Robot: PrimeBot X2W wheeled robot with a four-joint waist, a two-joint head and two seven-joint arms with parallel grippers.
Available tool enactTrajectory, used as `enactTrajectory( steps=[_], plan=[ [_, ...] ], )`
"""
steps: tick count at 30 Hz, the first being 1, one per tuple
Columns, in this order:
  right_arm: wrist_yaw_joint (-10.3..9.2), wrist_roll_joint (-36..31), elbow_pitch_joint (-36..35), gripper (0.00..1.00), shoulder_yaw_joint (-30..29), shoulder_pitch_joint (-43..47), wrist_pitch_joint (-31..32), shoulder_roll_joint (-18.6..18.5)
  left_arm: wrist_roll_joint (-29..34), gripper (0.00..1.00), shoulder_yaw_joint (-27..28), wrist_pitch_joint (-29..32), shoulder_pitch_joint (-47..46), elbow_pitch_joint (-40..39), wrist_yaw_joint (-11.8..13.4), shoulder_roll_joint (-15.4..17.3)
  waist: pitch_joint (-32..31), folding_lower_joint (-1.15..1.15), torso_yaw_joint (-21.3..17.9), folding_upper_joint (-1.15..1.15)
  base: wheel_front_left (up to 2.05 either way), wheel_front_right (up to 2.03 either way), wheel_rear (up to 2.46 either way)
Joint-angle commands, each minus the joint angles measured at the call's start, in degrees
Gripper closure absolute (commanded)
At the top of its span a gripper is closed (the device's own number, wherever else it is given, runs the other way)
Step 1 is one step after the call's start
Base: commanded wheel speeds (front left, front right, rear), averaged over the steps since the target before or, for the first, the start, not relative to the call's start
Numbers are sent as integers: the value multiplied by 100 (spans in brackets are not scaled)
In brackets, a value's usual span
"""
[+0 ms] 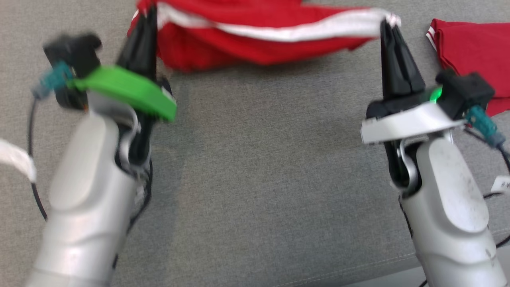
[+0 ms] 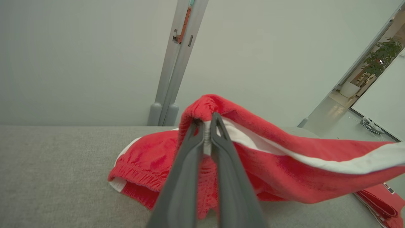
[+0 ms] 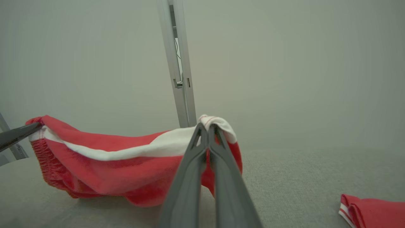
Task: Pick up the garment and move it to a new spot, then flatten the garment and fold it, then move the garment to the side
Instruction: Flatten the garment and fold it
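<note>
The garment is red with a white stripe, stretched between both grippers above the grey fabric surface. My left gripper is shut on its left end at the top left of the head view. My right gripper is shut on its right end, where the white stripe bunches. The left wrist view has the garment draped over the pinched fingertips, its lower part resting on the surface. Seen from the right wrist, the garment sags leftward from my gripper, with the other gripper's fingertip at the far left.
A second red garment, folded, lies on the grey surface at the far right; it also shows as a folded red piece. A grey wall with a vertical metal post stands behind the surface. Cables hang by both wrists.
</note>
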Motion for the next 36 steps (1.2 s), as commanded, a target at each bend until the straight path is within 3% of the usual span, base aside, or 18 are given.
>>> enactTrajectory(
  steps=[1, 13, 22, 29, 36],
  plan=[
    [-7, 106, -75, 100, -27, 210, -27, -5, -23, 100, 1, -88, 321, -57, -11, 16, -15, -1, 53, 0, 0, 0, 0],
    [-8, 343, -1417, 100, -612, 1972, -29, -14, -274, 100, -51, -615, 2625, -1403, 240, -187, -1078, -1, 357, 0, 0, 0, 0],
    [-9, 12, -2422, 100, -698, 3500, -30, -12, -422, 100, -212, -200, 4198, -2864, 789, -23, -1823, -1, 444, 0, 0, 0, 0],
    [-9, 178, -2253, 100, -744, 3970, -28, -10, -503, 100, -531, 128, 4915, -3317, 1066, -88, -1728, -1, 563, 0, 0, 0, 0],
    [-8, 91, -1668, 100, -876, 3647, -26, -10, -596, 100, -871, 407, 4915, -3120, 1065, -264, -1505, -1, 776, 0, 0, 0, 0]
  ],
)
